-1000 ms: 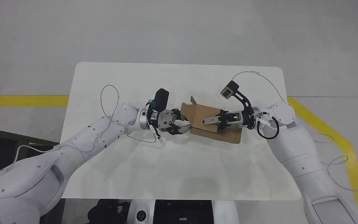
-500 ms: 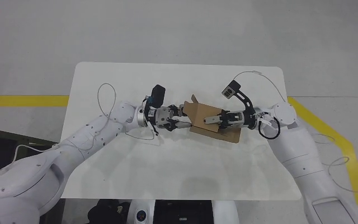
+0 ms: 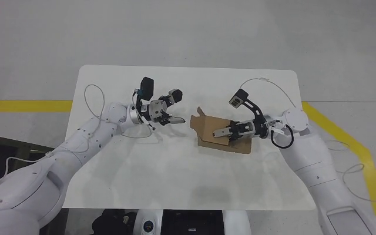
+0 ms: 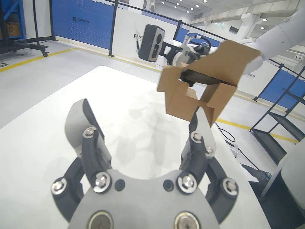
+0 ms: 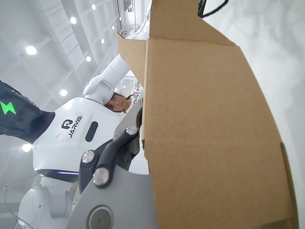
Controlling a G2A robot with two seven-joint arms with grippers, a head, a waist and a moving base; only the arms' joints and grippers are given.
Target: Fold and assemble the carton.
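The left jaws stand wide open and hold nothing. Their two fingers (image 4: 83,116) are spread, with bare counter (image 3: 176,176) between them. A second ago they were closed in at the near end of the carton (image 3: 222,136), at its flap. They have since let go and drawn back along the counter, and now sit well apart from the cardboard.

The right jaws are clamped on the carton. One finger (image 5: 133,122) presses flat against the outside of a side panel, and the left wrist view shows the dark mate reaching inside the box. The grip has not shifted over the last second.

The carton sits a little right of the counter's middle, half opened into a shallow tray. Its corner flap (image 3: 200,113) stands up at the end facing the left arm. From the left wrist view it looks tilted and raised off the counter, though the top view does not settle that.

With the left arm off, the right arm alone carries the carton. The end flaps look unlocked, so the box is judged only partly assembled. The left jaws probably need a fresh approach to that standing flap.
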